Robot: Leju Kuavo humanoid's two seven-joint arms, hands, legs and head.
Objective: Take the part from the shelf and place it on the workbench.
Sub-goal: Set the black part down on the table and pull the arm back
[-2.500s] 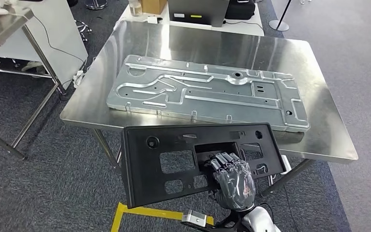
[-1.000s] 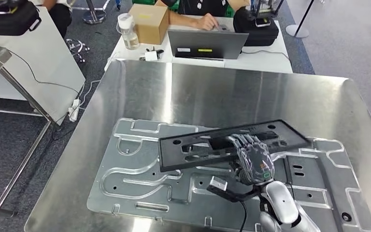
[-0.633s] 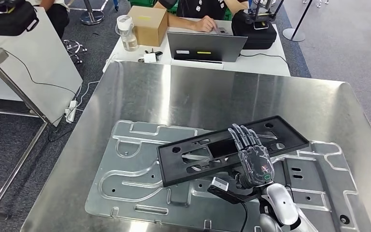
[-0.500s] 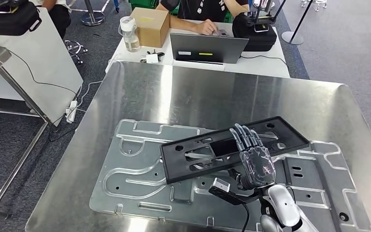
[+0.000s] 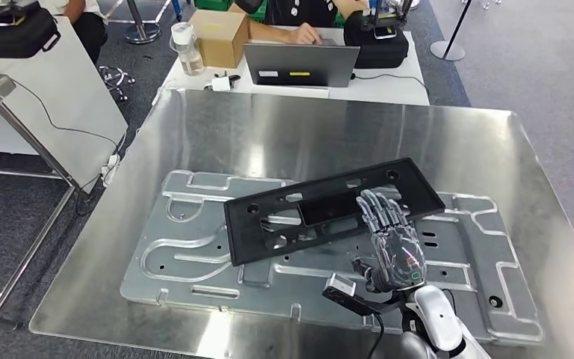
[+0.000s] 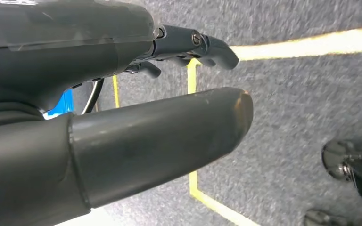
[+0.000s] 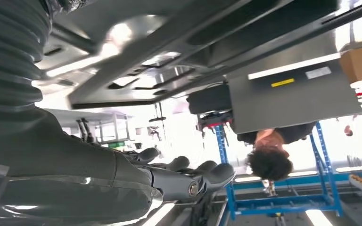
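Note:
The black plastic part, a long flat frame with cut-outs, lies slanted on the big silver metal plate on the steel workbench. My right hand is at the part's near right edge with its fingers spread and straight, holding nothing; its fingertips overlap the part's edge. In the right wrist view the part runs across close beyond the open hand. My left hand hangs over grey carpet, thumb and fingers apart, holding nothing.
Behind the workbench stands a white table with a laptop, a cardboard box, a bottle and a black case; a person sits there. Another table with a black bag stands at the left.
My right hand carried the part over the workbench, lowered it onto the metal plate and opened its fingers. The view has also shifted slightly.

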